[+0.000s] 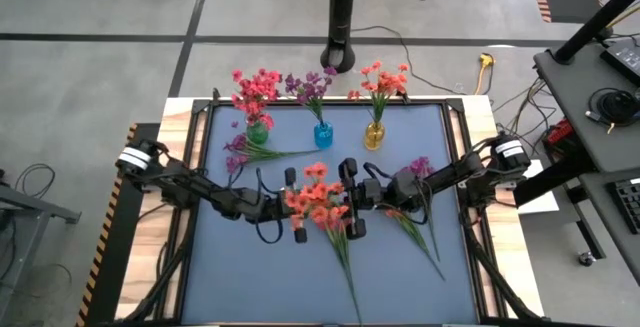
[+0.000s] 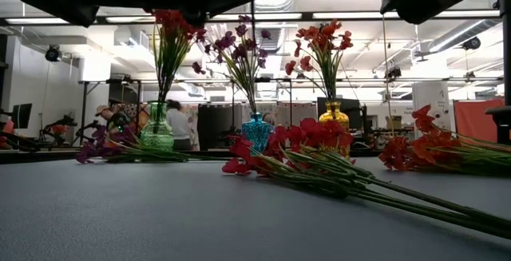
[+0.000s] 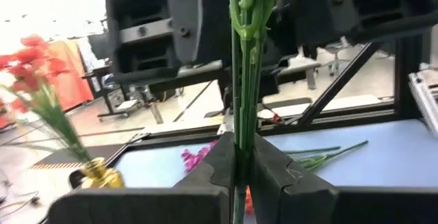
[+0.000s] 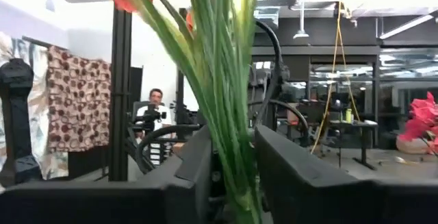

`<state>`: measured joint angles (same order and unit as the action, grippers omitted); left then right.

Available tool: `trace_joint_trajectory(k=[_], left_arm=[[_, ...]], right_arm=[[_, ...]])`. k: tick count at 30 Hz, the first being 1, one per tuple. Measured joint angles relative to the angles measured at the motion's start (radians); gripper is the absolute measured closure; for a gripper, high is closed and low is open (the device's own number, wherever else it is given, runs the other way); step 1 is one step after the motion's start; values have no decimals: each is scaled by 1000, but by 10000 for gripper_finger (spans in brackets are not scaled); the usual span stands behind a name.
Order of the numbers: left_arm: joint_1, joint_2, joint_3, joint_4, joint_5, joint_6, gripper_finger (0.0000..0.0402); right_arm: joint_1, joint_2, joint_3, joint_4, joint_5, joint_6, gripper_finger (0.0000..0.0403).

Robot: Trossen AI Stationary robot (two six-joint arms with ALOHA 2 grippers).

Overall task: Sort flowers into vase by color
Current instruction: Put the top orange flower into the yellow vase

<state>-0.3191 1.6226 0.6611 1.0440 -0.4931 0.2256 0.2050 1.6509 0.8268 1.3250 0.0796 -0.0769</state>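
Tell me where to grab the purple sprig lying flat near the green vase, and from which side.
Grip the purple sprig on its bare green stem, about midway along, coming straight down from above. It lies flat on the mat, blossoms toward the left edge, stem running right below the green vase. The stem is thin and clear of neighbours; the blossom cluster would likely crush or slip.

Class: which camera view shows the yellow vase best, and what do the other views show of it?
The low view shows the yellow vase best: side-on, upright, orange-red flowers rising from it. The high view shows it small, from above. The left wrist view catches it off to the side. The right wrist view misses it.
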Motion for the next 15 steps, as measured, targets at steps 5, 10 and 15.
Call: trace_joint_trajectory(k=[5, 10, 15], left_arm=[[-1, -82, -47, -58, -72, -49, 395], [-1, -145, -89, -124, -87, -113, 395], [-2, -152, -107, -127, -98, -130, 396]], right_arm=[[0, -57, 5, -166, 40, -2, 249], [0, -92, 47, -404, 143, 27, 205], [0, -70, 138, -575, 191, 52, 181]])
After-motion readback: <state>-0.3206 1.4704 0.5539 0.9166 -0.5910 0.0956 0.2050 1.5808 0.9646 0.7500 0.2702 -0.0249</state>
